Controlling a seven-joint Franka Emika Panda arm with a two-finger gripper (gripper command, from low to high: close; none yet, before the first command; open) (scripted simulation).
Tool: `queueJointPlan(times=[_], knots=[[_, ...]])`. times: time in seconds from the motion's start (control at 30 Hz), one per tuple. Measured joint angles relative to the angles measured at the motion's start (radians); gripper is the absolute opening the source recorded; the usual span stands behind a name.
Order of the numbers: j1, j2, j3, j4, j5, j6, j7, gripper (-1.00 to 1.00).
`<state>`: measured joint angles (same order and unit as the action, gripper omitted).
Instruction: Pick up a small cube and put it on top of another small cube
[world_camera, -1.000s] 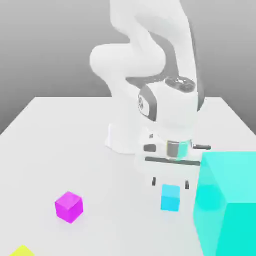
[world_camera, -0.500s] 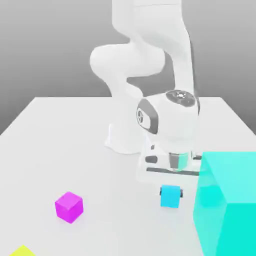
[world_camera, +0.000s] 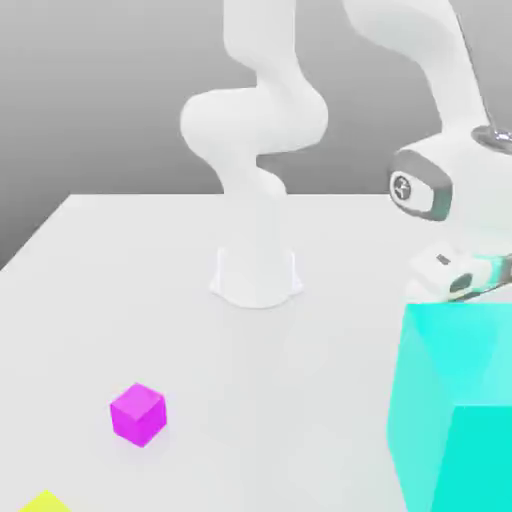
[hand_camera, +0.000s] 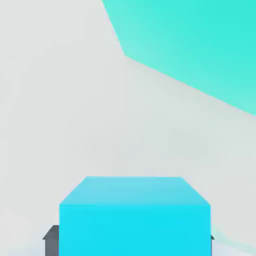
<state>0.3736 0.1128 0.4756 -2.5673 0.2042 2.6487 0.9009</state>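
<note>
At the exterior view's left lie a yellow thing (world_camera: 45, 503) and, farther back, a magenta cube (world_camera: 138, 414) — apart. At right, the huge turquoise cube (world_camera: 460, 420) hides the gripper's lower part; the gripper (hand_camera: 129, 245) is closed on the small light-blue cube (hand_camera: 135, 225) — near the turquoise one.

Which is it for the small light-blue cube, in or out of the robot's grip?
In: the light-blue cube sits between the fingers, one at each side.
</note>
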Motion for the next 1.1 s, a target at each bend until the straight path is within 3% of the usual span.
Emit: queueJointPlan(times=[0.23,0.83,0.93,0.97,1.1], knots=[[0.012,-0.006,0.034,0.236,0.06,-0.197,-0.012,-1.0],[-0.178,-0.06,-0.086,0.604,-0.209,-0.635,0.369,-1.0],[-0.173,-0.025,-0.087,0.567,-0.236,-0.566,0.392,-1.0],[-0.169,-0.01,-0.089,0.545,-0.243,-0.532,0.397,1.0],[-0.169,-0.01,-0.089,0.545,-0.243,-0.532,0.397,1.0]])
